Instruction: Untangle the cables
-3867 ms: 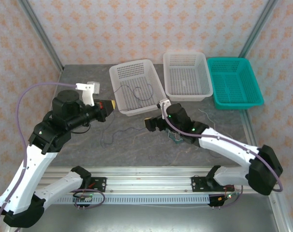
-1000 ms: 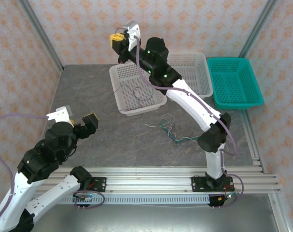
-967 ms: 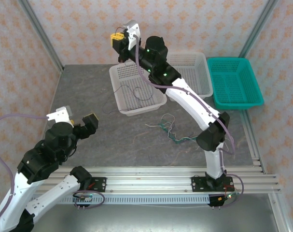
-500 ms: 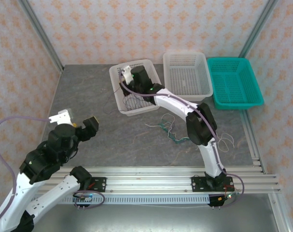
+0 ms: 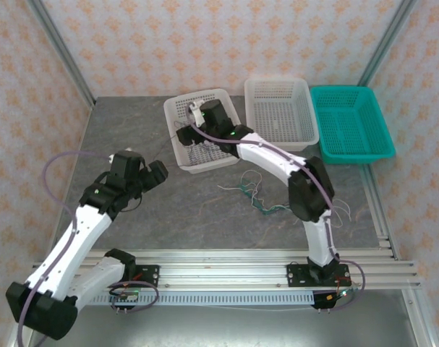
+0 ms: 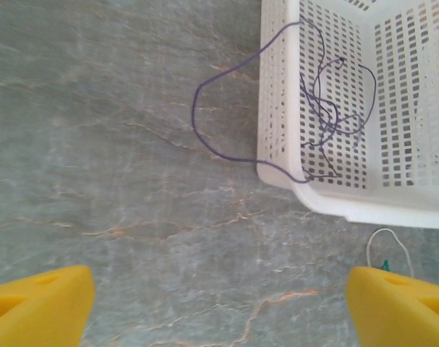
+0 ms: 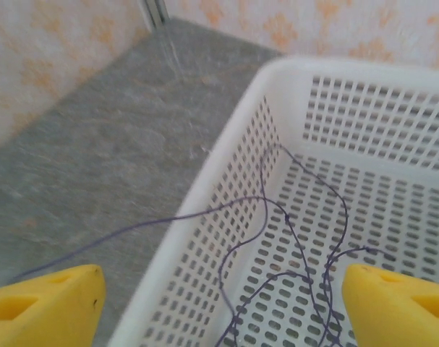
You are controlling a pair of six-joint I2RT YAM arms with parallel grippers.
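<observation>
We are looking down at the right gripper hanging over the left white basket at the far side of the table. In its wrist view its yellow fingers are standing wide apart with nothing pinched between them. The purple cable is lying below them in loose curls on the basket's perforated floor. One strand is climbing over the left wall and trailing out onto the grey stone surface. The left gripper is hovering above the table just to the near-left of that basket, and its fingers are likewise spread wide and holding nothing. From its wrist camera we are seeing the purple strand making a big open loop on the table beside the basket wall before meeting the basket again at a corner (so part of the cable is sitting inside and part outside). To the near right of the basket, the white cable and the teal cable are lying together in a small tangle on the table, close to the right arm's elbow. From above the strands are looking too fine for us to tell where they are crossing. Another pale strand is curling on the table just right of that arm. The middle white basket and the teal basket are sitting side by side along the far right of the table, well apart from both grippers.
</observation>
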